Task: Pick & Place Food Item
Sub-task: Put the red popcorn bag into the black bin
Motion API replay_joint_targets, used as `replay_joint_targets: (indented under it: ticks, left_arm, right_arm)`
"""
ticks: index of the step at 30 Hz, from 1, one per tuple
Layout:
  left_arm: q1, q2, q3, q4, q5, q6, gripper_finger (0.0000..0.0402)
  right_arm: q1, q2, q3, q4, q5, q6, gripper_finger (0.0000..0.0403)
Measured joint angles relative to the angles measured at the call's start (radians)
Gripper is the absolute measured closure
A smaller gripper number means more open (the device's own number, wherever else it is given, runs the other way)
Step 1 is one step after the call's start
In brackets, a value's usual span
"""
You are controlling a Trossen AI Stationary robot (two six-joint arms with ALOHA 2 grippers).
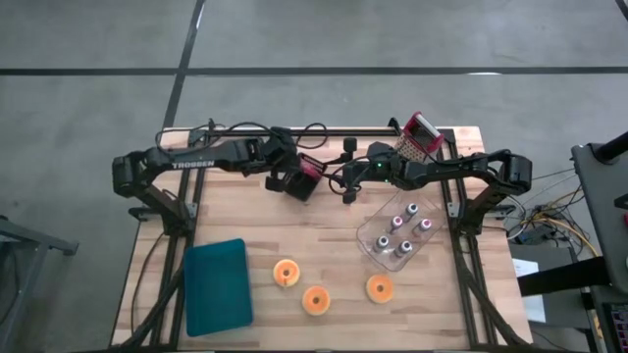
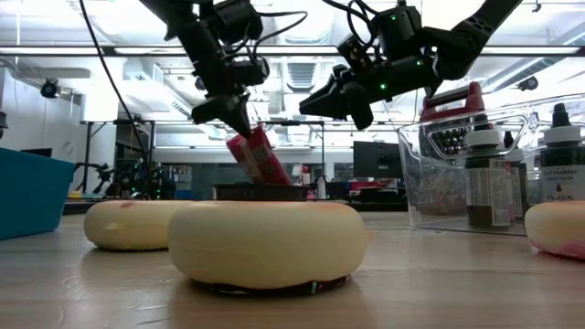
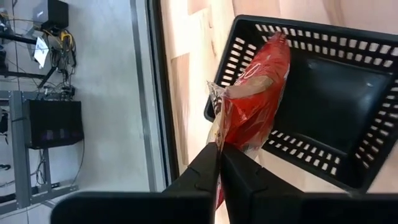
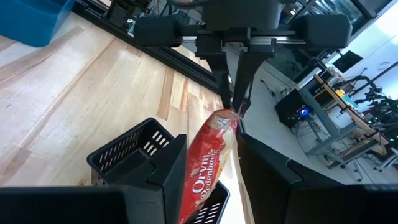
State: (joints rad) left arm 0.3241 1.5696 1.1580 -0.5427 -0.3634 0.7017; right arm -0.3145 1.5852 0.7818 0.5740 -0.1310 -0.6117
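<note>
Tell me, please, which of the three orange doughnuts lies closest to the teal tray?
The leftmost doughnut, beside the teal tray; the middle one and the right one lie farther off.

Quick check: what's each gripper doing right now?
Left gripper: shut on the red snack bag, over the black basket.
Right gripper: raised beside it, empty; fingers unclear.

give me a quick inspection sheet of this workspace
surface: wooden table, in use
job's things: red snack bag hangs tilted over black basket
clutter: three donuts; teal tray; clear bin of bottles; grater
grippers: left gripper pinches the bag's top edge; right gripper hangs beside the basket, holding nothing
cables: black cables loop along the far table edge
surroundings: concrete floor; equipment to the right; no person seen
</note>
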Motion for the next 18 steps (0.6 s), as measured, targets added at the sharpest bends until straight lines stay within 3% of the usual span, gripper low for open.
replay_joint_targets:
  ticks: [18]
  left_arm:
    - [-0.074, 0.0, 0.0, -0.134, 0.059, -0.088, 0.0362]
  right_arm:
    - [0.0, 0.0, 0.0, 0.0, 0.0, 0.001, 0.0264]
